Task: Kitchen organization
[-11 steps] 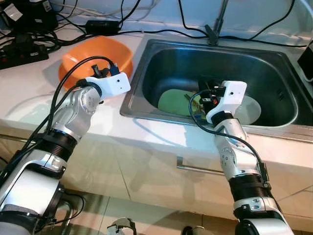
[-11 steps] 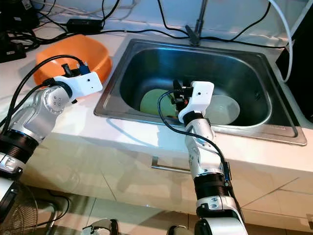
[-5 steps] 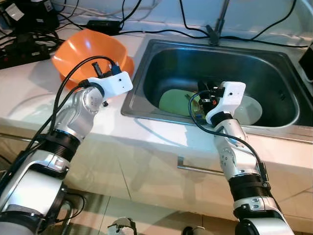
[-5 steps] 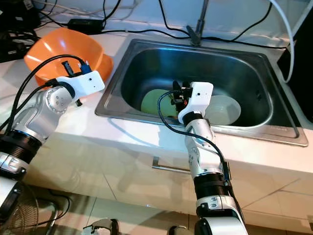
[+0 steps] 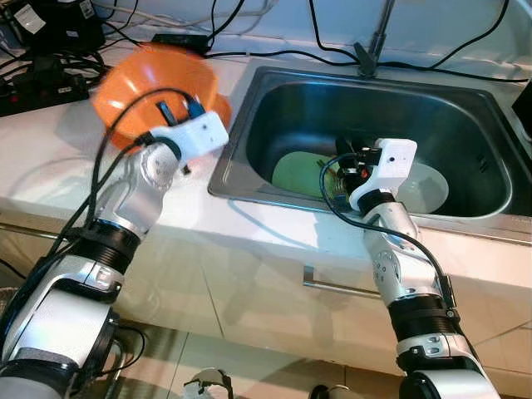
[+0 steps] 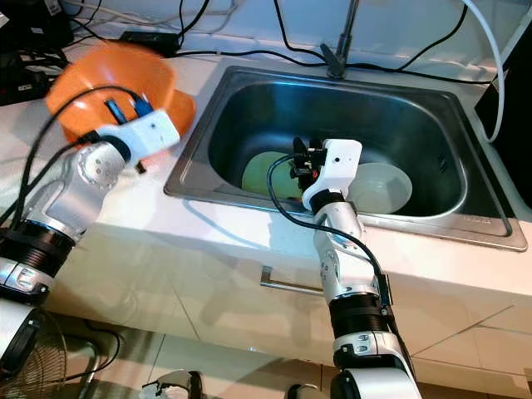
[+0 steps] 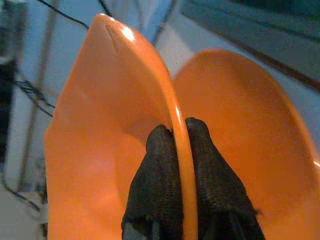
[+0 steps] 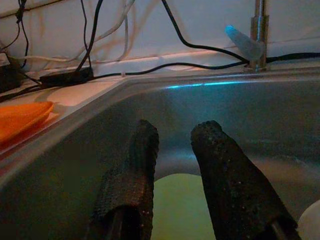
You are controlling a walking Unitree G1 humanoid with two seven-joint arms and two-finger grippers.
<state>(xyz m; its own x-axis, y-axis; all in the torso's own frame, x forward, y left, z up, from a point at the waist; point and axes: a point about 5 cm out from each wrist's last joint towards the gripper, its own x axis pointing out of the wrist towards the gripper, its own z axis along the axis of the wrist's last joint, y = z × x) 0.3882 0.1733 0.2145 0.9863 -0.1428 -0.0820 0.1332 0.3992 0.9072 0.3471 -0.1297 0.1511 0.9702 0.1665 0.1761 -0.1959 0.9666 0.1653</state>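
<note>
While the left gripper [image 7: 177, 137] pinches the orange bowl's [image 5: 154, 79] rim, the right gripper [image 8: 175, 137] hangs parted.

I see a glossy orange plastic bowl [image 5: 154, 79] tilted steeply above the white table [image 5: 50, 158], its rim pinched edge-on. A pale green plate [image 5: 301, 173] and a white bowl [image 5: 426, 188] lie side by side in the steel sink [image 5: 490, 141].

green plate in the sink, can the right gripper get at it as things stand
Probably yes. The right gripper hangs open over the sink, well above the green plate, with a few things lying on it. The white plate lies beside it, out of the way.
</note>
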